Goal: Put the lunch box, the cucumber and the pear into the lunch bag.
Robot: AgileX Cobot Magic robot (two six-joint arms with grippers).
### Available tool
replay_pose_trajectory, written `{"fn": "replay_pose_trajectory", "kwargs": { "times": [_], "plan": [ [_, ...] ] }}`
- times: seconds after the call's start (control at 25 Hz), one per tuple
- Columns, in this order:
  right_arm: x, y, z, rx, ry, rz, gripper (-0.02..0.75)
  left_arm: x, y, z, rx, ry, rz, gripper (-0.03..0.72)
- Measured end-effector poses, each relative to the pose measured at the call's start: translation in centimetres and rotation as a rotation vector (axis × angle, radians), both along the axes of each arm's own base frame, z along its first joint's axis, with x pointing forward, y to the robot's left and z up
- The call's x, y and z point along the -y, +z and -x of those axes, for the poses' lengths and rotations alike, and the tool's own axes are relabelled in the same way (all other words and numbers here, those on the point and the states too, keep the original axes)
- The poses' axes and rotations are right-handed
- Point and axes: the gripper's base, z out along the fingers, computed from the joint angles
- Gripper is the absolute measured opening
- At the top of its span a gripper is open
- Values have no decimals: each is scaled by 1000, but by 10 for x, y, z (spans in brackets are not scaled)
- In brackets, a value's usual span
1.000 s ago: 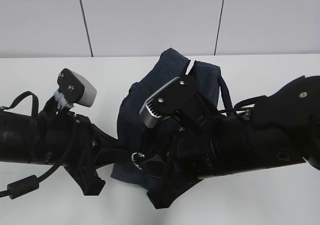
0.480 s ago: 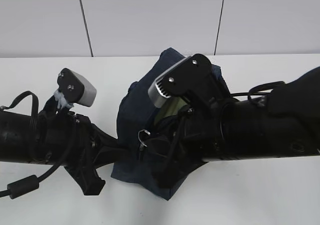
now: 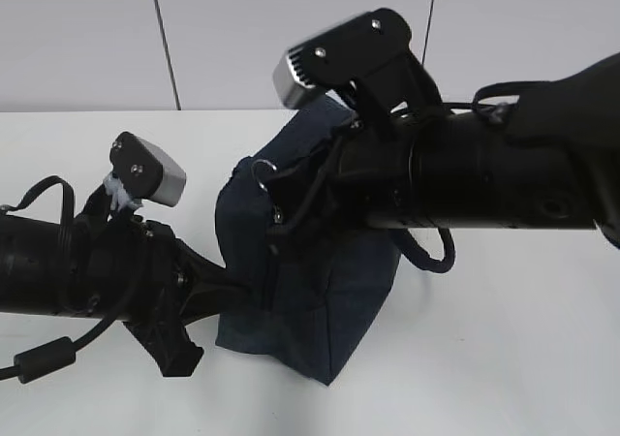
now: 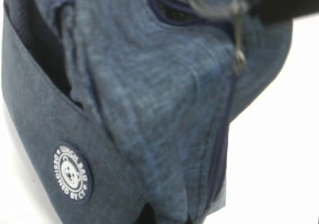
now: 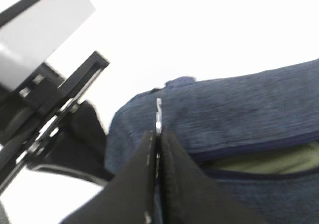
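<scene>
The dark navy lunch bag (image 3: 325,291) stands in the middle of the white table. My right gripper (image 3: 283,225) is shut on its metal ring pull (image 3: 263,171) at the bag's upper left corner; the right wrist view shows the fingers (image 5: 172,174) pinched on the ring pull (image 5: 158,115). The bag's olive-green lining shows through the open zipper. My left gripper (image 3: 247,296) is pressed against the bag's lower left side, and the bag (image 4: 149,109) fills its view. The cucumber and the pear are hidden.
The white table (image 3: 504,358) meets a pale panelled wall behind. The bag's looped handle (image 3: 431,254) hangs on its right side. The left arm's cable and connector (image 3: 39,360) lie near the front left edge.
My right gripper has moved up and back with the ring pull, from the bag's low front to its top. The bag stands about as tall as before. The left arm has not moved.
</scene>
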Motion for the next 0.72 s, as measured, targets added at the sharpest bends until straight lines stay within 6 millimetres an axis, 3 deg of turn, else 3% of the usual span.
{"fn": "replay_pose_trajectory", "kwargs": {
  "times": [0.72],
  "plan": [
    [14, 20, -12, 117, -215, -28, 0, 1, 2, -1, 4, -6, 10, 11]
  ]
}}
